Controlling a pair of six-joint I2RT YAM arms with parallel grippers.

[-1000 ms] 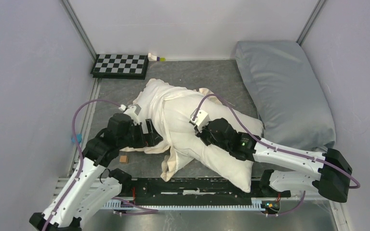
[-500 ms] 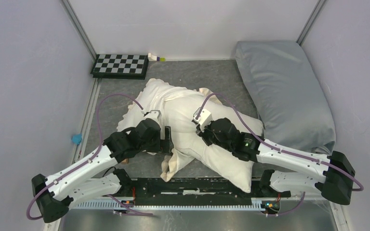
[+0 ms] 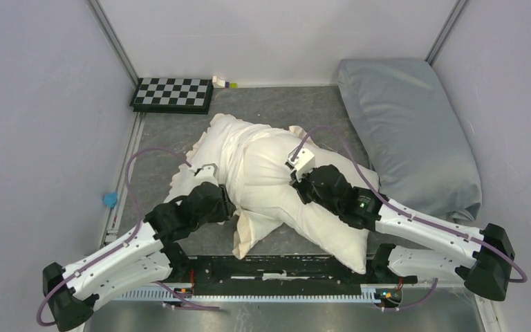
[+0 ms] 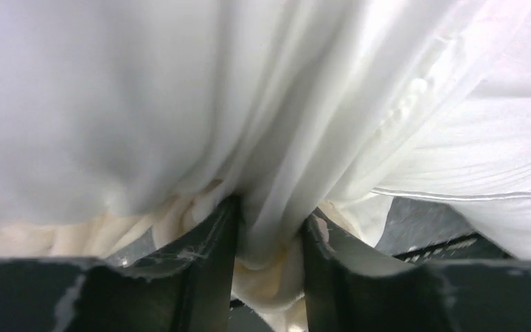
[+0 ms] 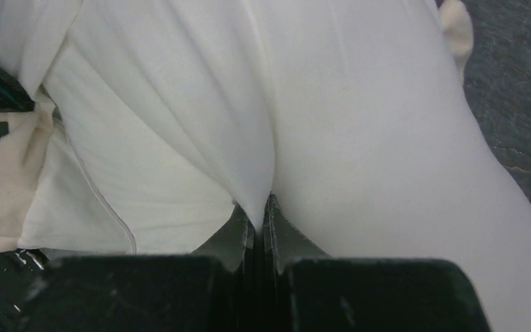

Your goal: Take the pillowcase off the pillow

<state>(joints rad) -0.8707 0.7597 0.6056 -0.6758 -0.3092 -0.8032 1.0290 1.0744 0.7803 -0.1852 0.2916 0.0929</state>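
Note:
The white pillow [image 3: 332, 221] lies slanted mid-table, its upper left part still inside the cream frilled pillowcase [image 3: 225, 138]. My left gripper [image 3: 231, 202] is at the pillow's left side. In the left wrist view my left gripper [image 4: 269, 216] is closing on a bunched fold of pillowcase [image 4: 269, 270], which touches both fingers. My right gripper [image 3: 299, 181] pinches the top of the pillow. Seen from the right wrist, my right gripper [image 5: 259, 207] is shut on a thin pinch of the smooth white pillow [image 5: 359, 138]. The cream frill [image 5: 7, 166] shows at the left.
A pale blue-grey pillow [image 3: 408, 131] leans along the right wall. A checkerboard [image 3: 173, 93] and a small item [image 3: 222, 82] sit at the back left. A small blue object [image 3: 109, 199] lies by the left wall. A black rail [image 3: 276, 270] runs along the front edge.
My left gripper moved down at the pillow's left side and began closing on bunched fabric. My right gripper shifted slightly up and right, keeping its pinch, and the pillow bulged upward.

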